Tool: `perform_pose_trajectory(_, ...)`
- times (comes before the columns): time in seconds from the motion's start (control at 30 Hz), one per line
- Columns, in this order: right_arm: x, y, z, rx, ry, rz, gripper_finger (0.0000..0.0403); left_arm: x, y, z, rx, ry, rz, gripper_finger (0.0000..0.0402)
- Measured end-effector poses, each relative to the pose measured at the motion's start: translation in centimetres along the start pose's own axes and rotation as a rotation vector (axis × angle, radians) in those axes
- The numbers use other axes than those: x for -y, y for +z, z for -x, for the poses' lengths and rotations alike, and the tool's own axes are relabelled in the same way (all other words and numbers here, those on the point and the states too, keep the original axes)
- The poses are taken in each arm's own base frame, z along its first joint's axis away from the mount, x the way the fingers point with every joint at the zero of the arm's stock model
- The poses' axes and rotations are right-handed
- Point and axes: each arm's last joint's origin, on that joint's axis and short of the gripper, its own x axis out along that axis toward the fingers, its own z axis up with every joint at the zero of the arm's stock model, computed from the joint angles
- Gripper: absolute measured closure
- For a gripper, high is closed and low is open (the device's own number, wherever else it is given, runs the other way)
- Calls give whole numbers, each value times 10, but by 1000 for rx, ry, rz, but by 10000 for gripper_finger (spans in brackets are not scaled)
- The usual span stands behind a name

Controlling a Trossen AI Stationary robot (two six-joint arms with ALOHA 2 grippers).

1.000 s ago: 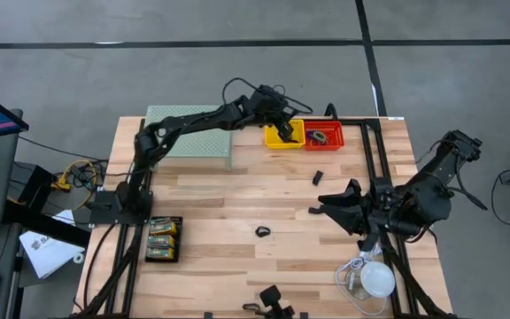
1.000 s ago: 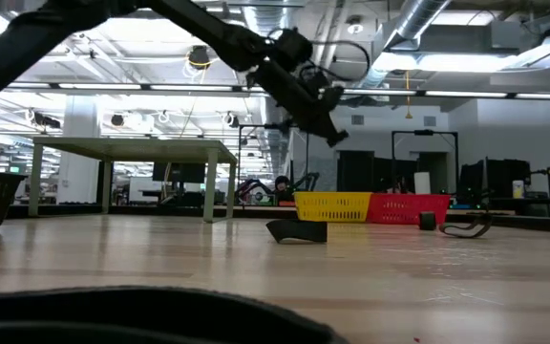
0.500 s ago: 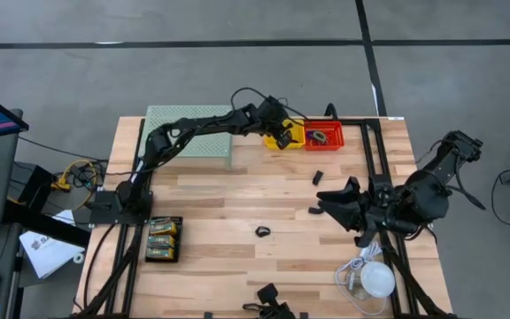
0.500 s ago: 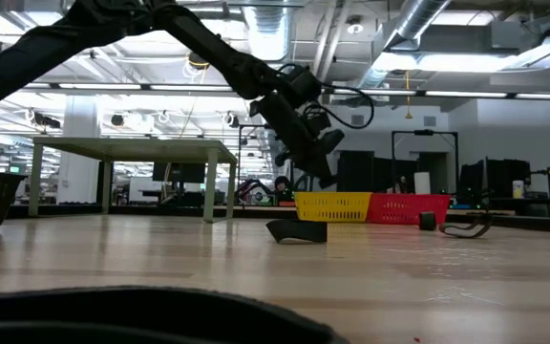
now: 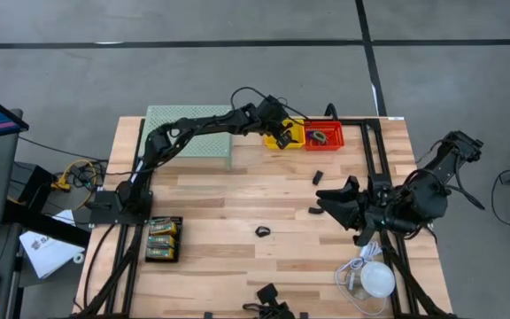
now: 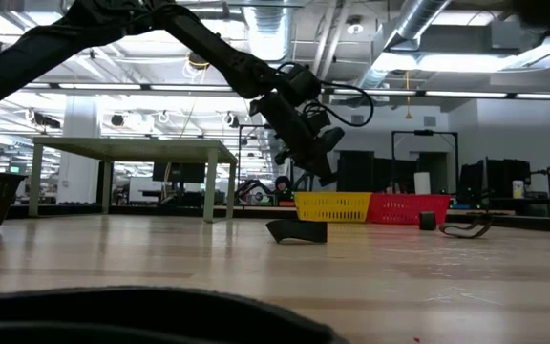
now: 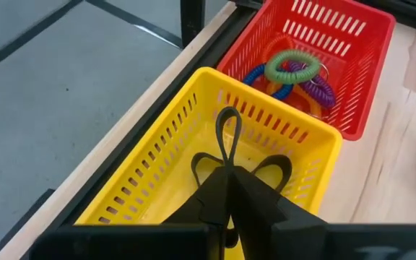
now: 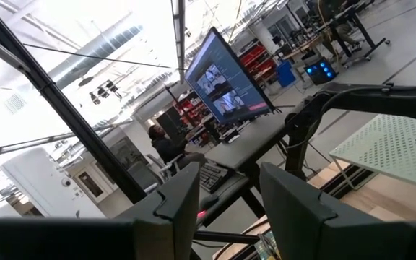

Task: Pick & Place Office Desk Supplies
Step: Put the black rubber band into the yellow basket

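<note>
Now | left end effector (image 7: 226, 189) clamped on black clip (image 7: 230, 155) | yellow basket (image 7: 161, 155) directly beneath, far edge of surface | right end effector (image 5: 319, 203) apart, idle, near right

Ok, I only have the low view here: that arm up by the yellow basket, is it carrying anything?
Observer: Yes. The left wrist view shows the left gripper shut on a black clip, over the yellow basket.
Operator: What's in the red basket?
Observer: Coiled rings: green, blue, orange, purple.
Operator: And the other arm?
Observer: In the high view the right gripper sits over the table's right side, open and empty.
</note>
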Motion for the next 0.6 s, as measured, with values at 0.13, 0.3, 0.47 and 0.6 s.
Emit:
perform_pose_trajectory(0.13,0,0,0,-1,2,0,260,0,0,0,3,-1,0,368)
perform_pose_trajectory(0.3,0,0,0,-2,2,1,260,0,1,0,9,-1,1,329)
perform_pose_trajectory(0.47,0,-1,0,-5,1,6,260,0,1,0,15,-2,27,283)
perform_pose_trajectory(0.6,0,-1,0,-5,1,6,260,0,2,0,22,-2,28,250)
